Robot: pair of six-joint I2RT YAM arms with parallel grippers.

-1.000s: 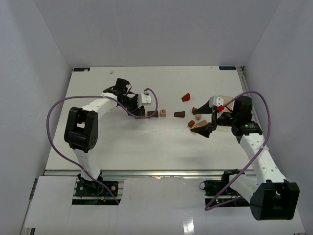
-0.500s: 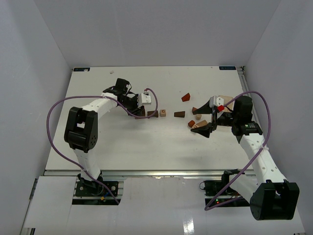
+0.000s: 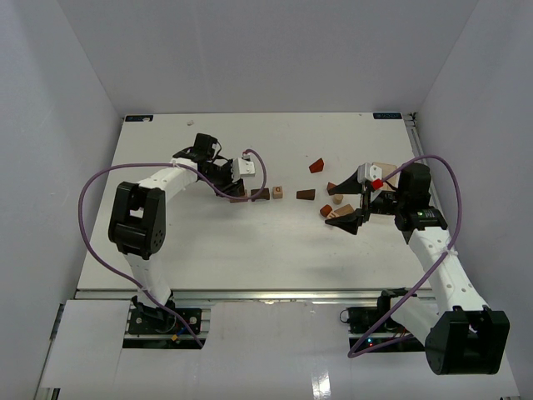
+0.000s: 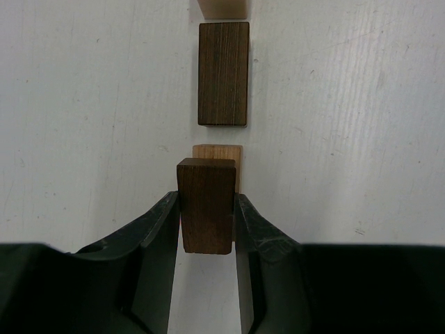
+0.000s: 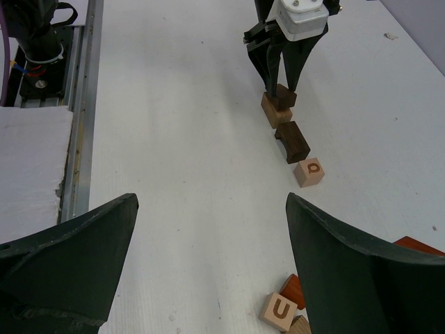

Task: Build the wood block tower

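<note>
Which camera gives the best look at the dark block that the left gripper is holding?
Left wrist view: the dark brown block sits central and large, clamped in the left gripper, above a tan block. The right wrist view shows it small and distant; in the top view it is hard to tell from the gripper.

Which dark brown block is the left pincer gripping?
The held dark block, over a tan block, inside the left pincer; the other dark block lies free beyond.

White matte table (image 3: 250,250), faintly scuffed in wrist views. Plain pale grey left wall (image 3: 50,125), back wall (image 3: 266,50) and right wall (image 3: 491,100) enclose it on three sides. Aluminium rail (image 3: 250,293) along near edge; white sheets (image 3: 92,342) below. Light even, shadows soft.
</note>
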